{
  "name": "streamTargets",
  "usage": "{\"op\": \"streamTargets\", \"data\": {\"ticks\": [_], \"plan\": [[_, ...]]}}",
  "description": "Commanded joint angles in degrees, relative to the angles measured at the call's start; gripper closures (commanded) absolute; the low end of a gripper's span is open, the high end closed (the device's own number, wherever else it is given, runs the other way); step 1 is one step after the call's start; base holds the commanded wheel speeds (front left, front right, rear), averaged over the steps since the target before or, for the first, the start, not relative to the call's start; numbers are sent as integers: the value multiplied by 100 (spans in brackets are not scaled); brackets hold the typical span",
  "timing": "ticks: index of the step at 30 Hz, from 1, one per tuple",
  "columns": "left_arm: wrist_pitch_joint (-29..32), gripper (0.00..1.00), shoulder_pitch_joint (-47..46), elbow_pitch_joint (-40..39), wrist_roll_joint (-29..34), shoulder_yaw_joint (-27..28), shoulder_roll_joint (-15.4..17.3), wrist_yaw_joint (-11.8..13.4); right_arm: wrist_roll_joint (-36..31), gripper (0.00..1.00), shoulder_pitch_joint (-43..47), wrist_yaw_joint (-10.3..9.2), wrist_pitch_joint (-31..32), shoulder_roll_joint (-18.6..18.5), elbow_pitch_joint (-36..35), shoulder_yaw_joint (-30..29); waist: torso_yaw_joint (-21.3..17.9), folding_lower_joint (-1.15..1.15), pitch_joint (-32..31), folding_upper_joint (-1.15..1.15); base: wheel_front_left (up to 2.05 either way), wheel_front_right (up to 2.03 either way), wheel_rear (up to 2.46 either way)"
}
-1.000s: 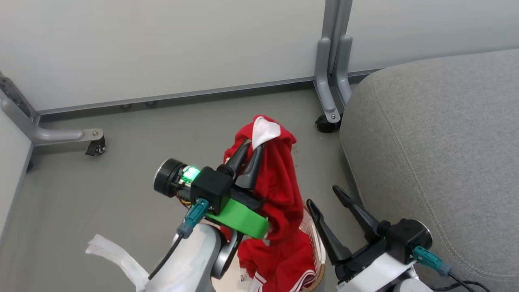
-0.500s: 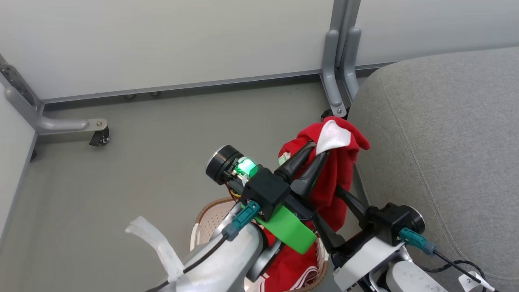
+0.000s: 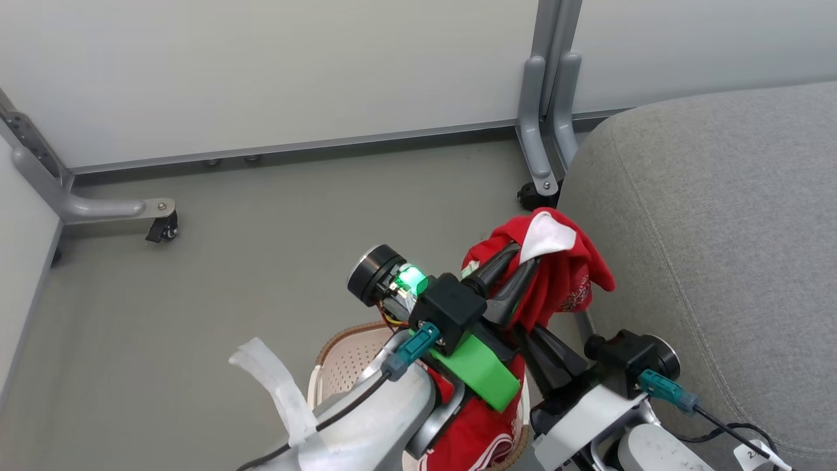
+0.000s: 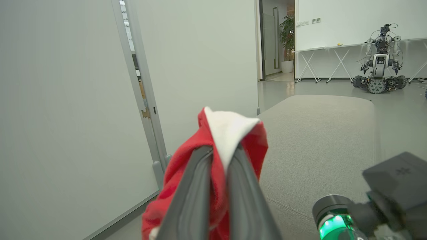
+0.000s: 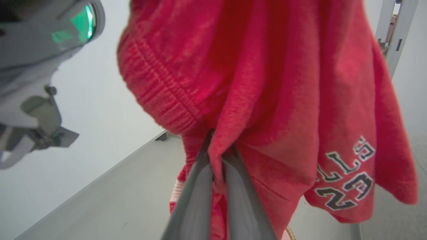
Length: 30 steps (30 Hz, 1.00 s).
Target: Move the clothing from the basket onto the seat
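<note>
On the head view, the basket sits low on the floor with a second red garment heaped inside it. Above it, my left end effector is clamped narrow on a red garment, with white trim poking past the fingertips. Underneath, my right end effector pinches a lower fold of the same cloth, and the lettered hem dangles. The garment hangs in the air just beside the rounded edge of the grey seat.
</note>
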Motion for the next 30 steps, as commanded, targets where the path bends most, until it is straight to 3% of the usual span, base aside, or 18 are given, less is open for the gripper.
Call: {"op": "streamTargets", "data": {"ticks": [1,17,18,19,30], "plan": [[-5,100,-68,62,-47,17,6,52,23,100,50,0,-17,-20,-25,6,-9,0,-14,0,0,0,0],[17,100,1,995,-319,-147,8,20,58,100,459,0,-17,-178,-130,-287,-46,0,-68,0,0,0,0],[24,70,18,1038,-343,-152,8,9,61,100,476,0,-17,-180,-129,-289,-47,0,-66,0,0,0,0],[44,0,37,1076,-386,-159,9,8,64,100,490,0,-17,-179,-128,-296,-49,0,-65,0,0,0,0],[64,0,-33,1157,-544,-123,46,65,80,100,504,0,-17,-145,-101,-370,-17,0,-69,0,0,0,0]]}}
